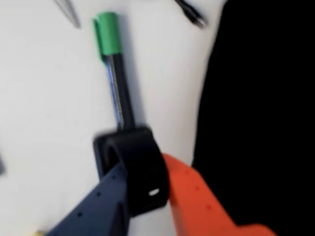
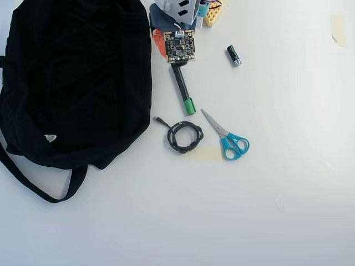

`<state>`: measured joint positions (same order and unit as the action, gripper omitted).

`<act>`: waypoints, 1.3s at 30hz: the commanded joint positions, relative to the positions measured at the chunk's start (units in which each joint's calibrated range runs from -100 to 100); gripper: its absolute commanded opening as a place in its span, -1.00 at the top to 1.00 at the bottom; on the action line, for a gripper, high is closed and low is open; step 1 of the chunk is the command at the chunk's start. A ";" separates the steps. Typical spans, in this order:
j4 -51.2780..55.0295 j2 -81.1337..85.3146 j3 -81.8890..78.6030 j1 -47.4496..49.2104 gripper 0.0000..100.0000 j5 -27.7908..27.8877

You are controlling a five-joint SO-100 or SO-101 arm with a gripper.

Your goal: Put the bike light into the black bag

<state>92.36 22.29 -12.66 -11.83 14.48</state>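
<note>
In the wrist view my gripper (image 1: 142, 169), with one dark blue finger (image 1: 98, 201) and one orange finger (image 1: 194, 194), is shut on the bike light (image 1: 130, 147), a chunky black block with a rubbery loop. The black bag (image 1: 261, 113) fills the right side, close beside the gripper. In the overhead view the bag (image 2: 77, 77) lies at the left, with a white label and a long strap. The arm's wrist (image 2: 178, 47) sits at the bag's upper right edge and hides the bike light. The wrist view is blurred.
A pen with a green cap (image 2: 184, 91) lies just below the wrist in the overhead view and just beyond the light in the wrist view (image 1: 115, 73). A coiled black cable (image 2: 184, 136), blue-handled scissors (image 2: 228, 139) and a small black cylinder (image 2: 233, 55) lie to the right.
</note>
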 commanded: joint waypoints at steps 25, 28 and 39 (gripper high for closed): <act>-52.48 -31.75 0.98 -40.83 0.96 -14.17; -52.22 -34.74 3.49 -42.85 0.96 -14.59; -31.03 -5.69 3.67 -29.68 0.42 -14.74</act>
<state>55.95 5.02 -9.36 -47.24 -0.02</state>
